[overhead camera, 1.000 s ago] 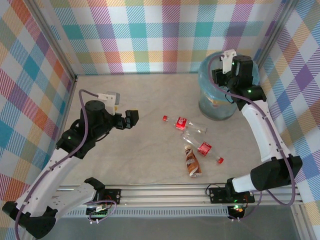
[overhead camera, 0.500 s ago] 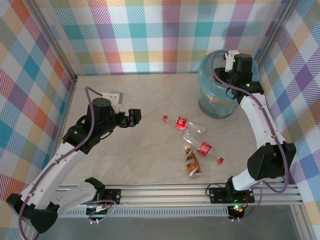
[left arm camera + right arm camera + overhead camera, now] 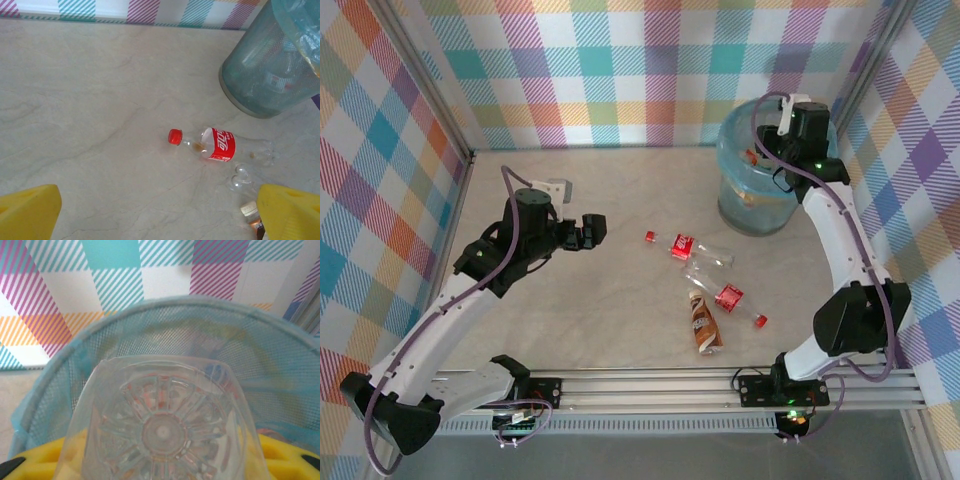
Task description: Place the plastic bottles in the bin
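Clear plastic, ribbed base outward: the clear bottle sits clamped between the yellow fingers of the right gripper. It is above the mouth of the bin, which stands at 1 o'clock on the table. The left gripper hovers with its jaws spread wide, at 9 o'clock of the red-capped bottle. A second red-labelled bottle and a brown bottle lie on the table at that bottle's 5 o'clock, close together.
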Controlling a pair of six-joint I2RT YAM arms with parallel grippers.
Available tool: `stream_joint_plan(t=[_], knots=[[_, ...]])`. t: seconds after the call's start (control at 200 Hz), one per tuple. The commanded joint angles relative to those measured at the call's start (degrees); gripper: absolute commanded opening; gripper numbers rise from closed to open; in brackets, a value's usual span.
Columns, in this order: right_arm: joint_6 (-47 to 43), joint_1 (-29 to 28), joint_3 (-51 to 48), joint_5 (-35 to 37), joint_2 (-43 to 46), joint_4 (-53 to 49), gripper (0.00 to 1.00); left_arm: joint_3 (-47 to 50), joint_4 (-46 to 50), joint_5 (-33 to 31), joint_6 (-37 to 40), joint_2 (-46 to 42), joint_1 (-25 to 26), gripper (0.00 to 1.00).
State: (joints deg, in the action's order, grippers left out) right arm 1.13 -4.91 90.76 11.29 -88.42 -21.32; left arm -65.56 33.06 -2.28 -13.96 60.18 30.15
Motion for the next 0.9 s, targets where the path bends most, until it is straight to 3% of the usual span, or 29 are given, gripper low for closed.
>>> stream_joint_plan(t=[0.0,0.32,0.48,0.7,0.895], knots=[[0.5,0.5,0.5,1.3,1.7,3.5,0.43,-2.2,-0.1,-0.6,-0.5,0.4,0.3,1.00],[-12.1,0.4,-13.5,11.2,4.5,25.0,0.47,-2.6,-1.1,0.1,0.0,2.3,0.3,1.00],[-17.5,0.4,-15.5,13.5,2.8,30.3,0.50,-2.7,-1.7,0.8,-0.4,3.6,0.3,1.00],[-14.3,0.4,-12.9,14.6,-0.4,25.7,0.66,-3.1,-0.2,1.4,-2.8,3.6,0.3,1.00],[-7.2,0.3,-6.7,13.2,-1.3,13.6,0.86,0.1,-0.8,0.2,-2.4,0.6,0.2,1.00]])
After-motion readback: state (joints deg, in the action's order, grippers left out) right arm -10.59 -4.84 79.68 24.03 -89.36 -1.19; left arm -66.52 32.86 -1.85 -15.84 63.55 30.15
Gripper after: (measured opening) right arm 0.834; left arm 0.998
